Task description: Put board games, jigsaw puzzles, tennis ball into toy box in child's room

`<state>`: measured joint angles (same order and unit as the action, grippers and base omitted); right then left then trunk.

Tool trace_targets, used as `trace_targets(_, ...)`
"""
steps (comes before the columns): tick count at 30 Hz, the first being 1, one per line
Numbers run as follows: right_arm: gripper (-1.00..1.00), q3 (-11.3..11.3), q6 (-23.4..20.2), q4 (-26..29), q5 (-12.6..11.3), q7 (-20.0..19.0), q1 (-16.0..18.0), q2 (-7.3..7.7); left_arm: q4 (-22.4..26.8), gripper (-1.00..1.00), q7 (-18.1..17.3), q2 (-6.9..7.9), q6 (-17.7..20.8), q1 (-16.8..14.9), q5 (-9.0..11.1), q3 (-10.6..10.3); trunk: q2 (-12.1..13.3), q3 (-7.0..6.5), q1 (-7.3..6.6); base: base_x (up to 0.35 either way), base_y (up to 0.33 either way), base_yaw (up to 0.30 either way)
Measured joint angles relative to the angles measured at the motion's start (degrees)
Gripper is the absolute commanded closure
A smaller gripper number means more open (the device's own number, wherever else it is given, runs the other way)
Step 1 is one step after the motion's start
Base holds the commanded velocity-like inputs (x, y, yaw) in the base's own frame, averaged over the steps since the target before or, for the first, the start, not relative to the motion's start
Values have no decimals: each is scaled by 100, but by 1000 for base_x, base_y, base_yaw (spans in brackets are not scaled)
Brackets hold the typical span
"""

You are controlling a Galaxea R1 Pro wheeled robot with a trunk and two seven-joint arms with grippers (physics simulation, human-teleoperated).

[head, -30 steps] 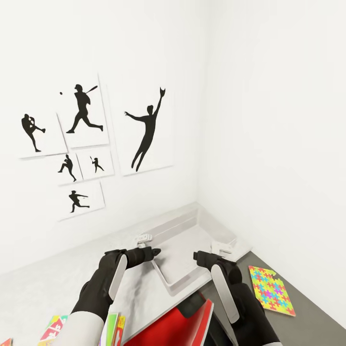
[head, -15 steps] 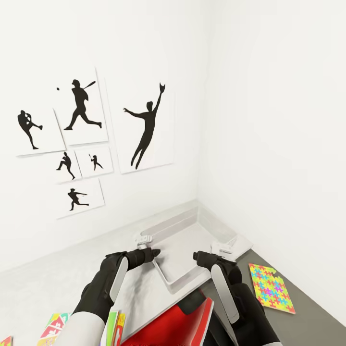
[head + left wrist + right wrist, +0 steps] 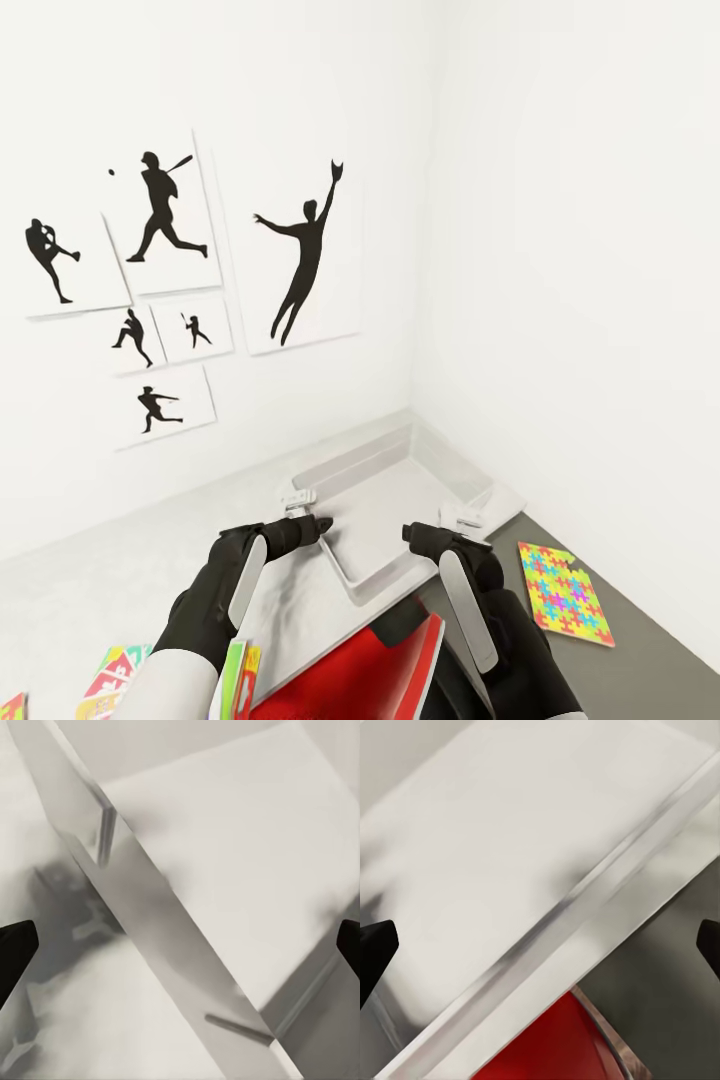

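2 spread black claws, left and right, over flared grey toy box.

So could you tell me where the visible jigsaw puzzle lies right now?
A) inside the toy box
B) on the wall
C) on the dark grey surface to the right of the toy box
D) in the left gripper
C: the jigsaw puzzle lies flat on the dark grey surface, outside and to the right of the toy box.

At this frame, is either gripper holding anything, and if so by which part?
Nothing is held. Both wrist views show the fingers spread wide with the toy box beneath them. The left gripper and right gripper hover open over its near rim.
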<state>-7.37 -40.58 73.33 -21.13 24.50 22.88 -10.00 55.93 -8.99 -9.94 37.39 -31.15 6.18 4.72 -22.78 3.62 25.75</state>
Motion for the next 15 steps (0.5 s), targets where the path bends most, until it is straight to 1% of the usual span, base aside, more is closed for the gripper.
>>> trace_targets(15, -100, -2, 2, 0, 0, -1, 0, 0, -9, -100, -8, 0, -5, 0, -10, -15, 0, 142, 0, 0, 0, 0)
